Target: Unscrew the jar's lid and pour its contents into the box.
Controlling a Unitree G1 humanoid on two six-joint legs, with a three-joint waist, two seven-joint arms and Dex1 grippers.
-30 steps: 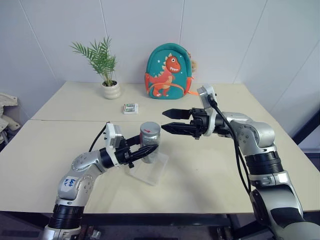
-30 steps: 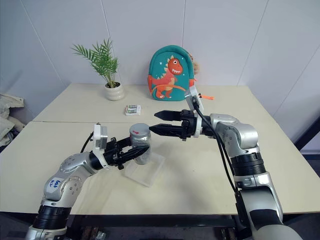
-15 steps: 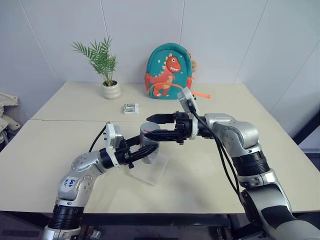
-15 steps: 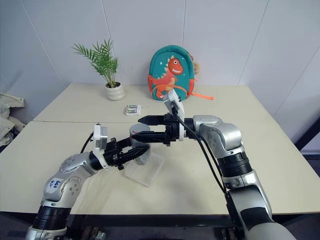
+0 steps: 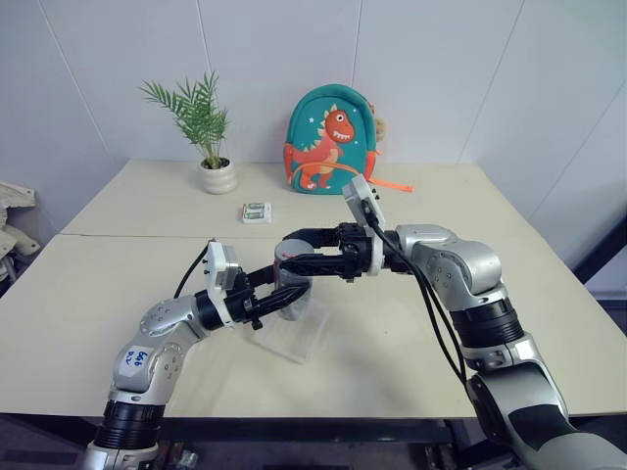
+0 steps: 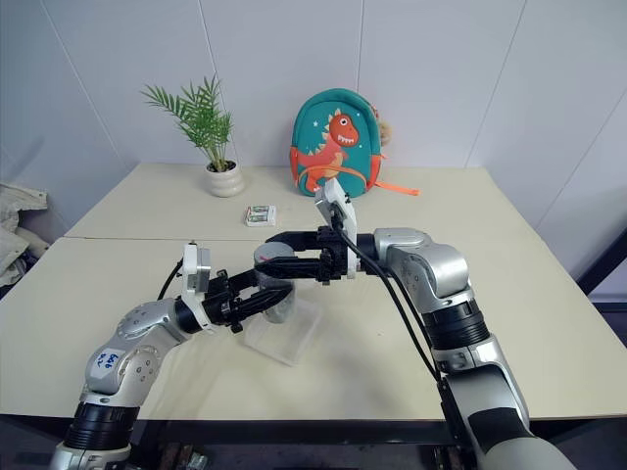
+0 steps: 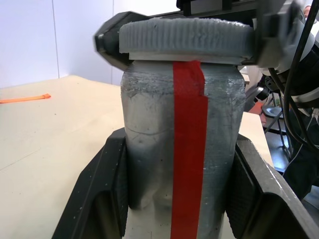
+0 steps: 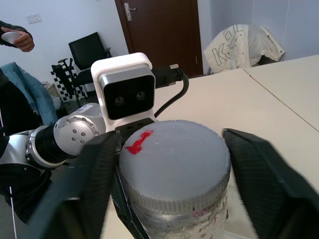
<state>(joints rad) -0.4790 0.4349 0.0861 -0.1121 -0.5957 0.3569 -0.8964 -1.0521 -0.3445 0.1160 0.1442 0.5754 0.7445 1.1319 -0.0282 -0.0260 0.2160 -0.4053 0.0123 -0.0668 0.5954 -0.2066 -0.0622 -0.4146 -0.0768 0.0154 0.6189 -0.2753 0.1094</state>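
the right gripper [image 5: 297,257] has come in from the right side of the scene since a second ago and its fingers, then spread wide and clear of the jar, have now closed around the lid [image 8: 172,162], one finger on the far side and one on the near side of the cap. the left gripper [image 5: 284,296] stays clamped on the jar [image 7: 182,164], holding it upright just above the box [image 5: 294,338] near the middle of the table [image 5: 411,362]. the lid still sits on the jar. so the jar looks braced at the body and gripped at the cap, and the unscrewing twist seems ready to begin; nothing has been poured yet
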